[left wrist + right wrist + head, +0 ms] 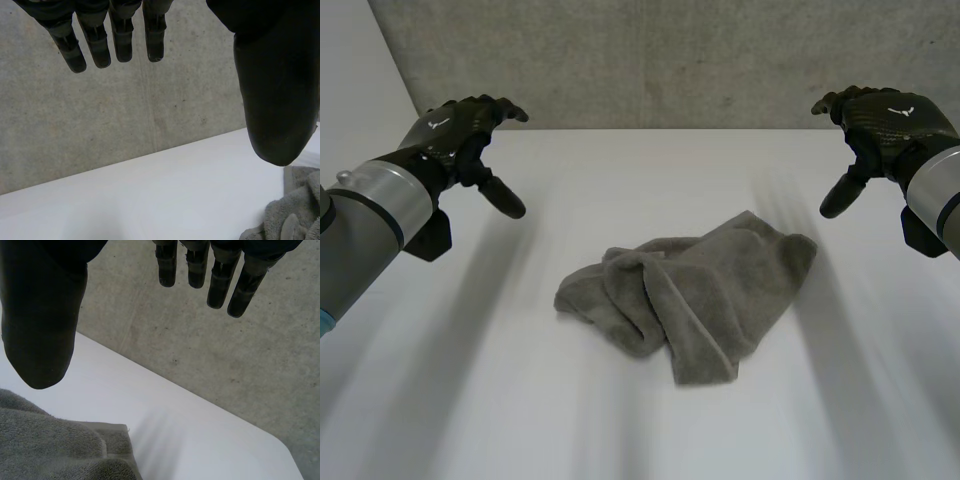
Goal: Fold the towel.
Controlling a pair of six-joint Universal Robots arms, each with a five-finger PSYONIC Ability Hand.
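Towel [705,295]: grey terry, nubbly pile, crumpled in a lumpy heap at mid-bench. Bench [470,400]: smooth, white. Left robot hand [460,130]: black, released, fingers straight, above far-left corner. Right robot hand [880,120]: black, likewise released, above far-right corner

A white table [620,440] takes up the lower and middle of the frame. Its top is plain and smooth, and its far edge runs straight across the upper third. Behind that edge a grey concrete wall [670,60], mottled and faintly speckled, spans the top of the frame. At the upper left a pale white surface [360,70] slants beside the wall; I can't tell what it is.
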